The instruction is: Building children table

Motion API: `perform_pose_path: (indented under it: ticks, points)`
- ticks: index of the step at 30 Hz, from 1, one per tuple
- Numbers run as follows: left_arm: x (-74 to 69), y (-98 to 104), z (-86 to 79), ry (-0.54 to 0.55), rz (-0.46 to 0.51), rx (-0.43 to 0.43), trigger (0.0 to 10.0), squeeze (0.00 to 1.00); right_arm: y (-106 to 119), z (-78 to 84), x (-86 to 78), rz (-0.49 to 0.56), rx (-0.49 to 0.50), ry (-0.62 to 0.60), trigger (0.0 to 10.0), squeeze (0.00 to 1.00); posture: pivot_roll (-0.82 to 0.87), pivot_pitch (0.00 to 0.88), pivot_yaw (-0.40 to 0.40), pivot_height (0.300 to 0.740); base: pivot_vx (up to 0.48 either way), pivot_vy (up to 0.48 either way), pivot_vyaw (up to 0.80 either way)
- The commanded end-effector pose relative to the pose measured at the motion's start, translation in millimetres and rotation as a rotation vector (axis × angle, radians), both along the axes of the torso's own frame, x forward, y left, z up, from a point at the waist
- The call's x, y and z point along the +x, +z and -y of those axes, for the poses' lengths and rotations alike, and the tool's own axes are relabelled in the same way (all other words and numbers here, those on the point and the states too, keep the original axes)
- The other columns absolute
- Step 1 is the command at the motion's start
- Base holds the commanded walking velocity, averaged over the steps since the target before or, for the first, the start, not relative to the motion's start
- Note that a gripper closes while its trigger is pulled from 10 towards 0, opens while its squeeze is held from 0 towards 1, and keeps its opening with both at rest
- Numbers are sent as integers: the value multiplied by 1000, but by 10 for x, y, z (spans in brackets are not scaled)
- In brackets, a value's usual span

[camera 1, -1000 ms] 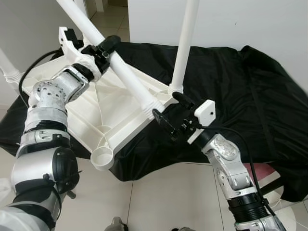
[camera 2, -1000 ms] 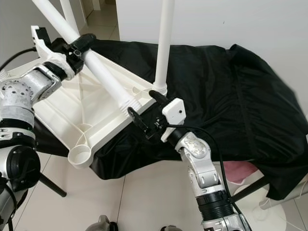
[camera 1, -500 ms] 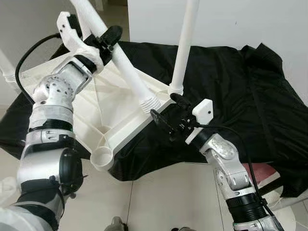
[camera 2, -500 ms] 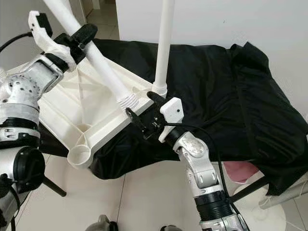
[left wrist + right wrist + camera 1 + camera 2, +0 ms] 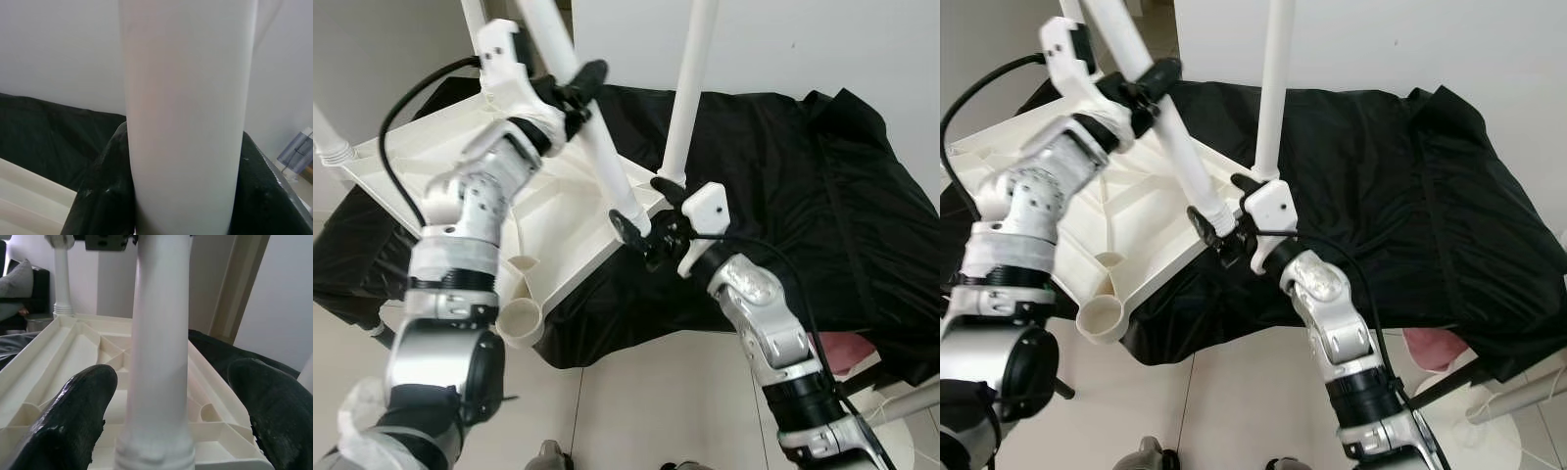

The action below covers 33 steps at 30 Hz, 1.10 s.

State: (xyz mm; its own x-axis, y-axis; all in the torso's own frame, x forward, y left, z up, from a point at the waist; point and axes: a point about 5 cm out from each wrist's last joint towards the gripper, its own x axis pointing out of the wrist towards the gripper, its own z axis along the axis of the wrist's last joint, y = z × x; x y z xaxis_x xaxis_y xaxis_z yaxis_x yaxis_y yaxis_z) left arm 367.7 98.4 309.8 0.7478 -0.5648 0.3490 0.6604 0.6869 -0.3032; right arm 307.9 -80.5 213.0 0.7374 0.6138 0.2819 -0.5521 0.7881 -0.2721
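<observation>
Left gripper (image 5: 576, 86) clamped the leg (image 5: 597, 147); right gripper (image 5: 644, 217), fingers apart, straddled its base above the tabletop (image 5: 440, 157) edge; seating it seemed next.

Head stereo pair looks forward and steeply down from above both arms; both eyes share the upturned white table top (image 5: 548, 211) on the black cloth (image 5: 783, 166). Left wrist camera sits very close behind the left pincer (image 5: 181, 196), facing along the white leg (image 5: 188, 107). Right wrist camera looks along the right pincer (image 5: 171, 416) at the same leg, table top beyond.
</observation>
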Motion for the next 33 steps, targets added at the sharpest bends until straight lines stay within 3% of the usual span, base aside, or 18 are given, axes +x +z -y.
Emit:
perform_pose_path:
  ticks: [1, 3, 14, 19, 24, 33]
  points:
    - [-38, 36, 41, 3, 37, 22, 10000, 0, -39, 30, 48, -28, -9, -41, 10000, 0, -16, 51, 2, 740, 0, 0, 0]
    - [-93, 17, 168, -19, 61, 50, 10000, 0, -17, 16, 110, -43, -25, -66, 10000, 0, -16, 50, -1, 740, 0, 0, 0]
    - [-286, 21, 515, -72, 147, 149, 10000, 0, -7, -77, 281, -117, -64, -107, 10000, 0, -5, 41, -14, 740, 0, 0, 0]
    - [-327, 40, 583, -91, 160, 142, 10000, 0, -5, -113, 315, -131, -70, -109, 10000, 0, -1, 35, -19, 740, 0, 0, 0]
    - [-400, 61, 694, -109, 210, 168, 10000, 0, 42, -253, 368, -153, -101, -106, 10000, 0, 3, 33, -24, 740, 0, 0, 0]
    - [-430, 50, 734, -101, 238, 192, 10000, 0, 77, -339, 350, -191, -103, -108, 10000, 0, 1, 24, -29, 740, 0, 0, 0]
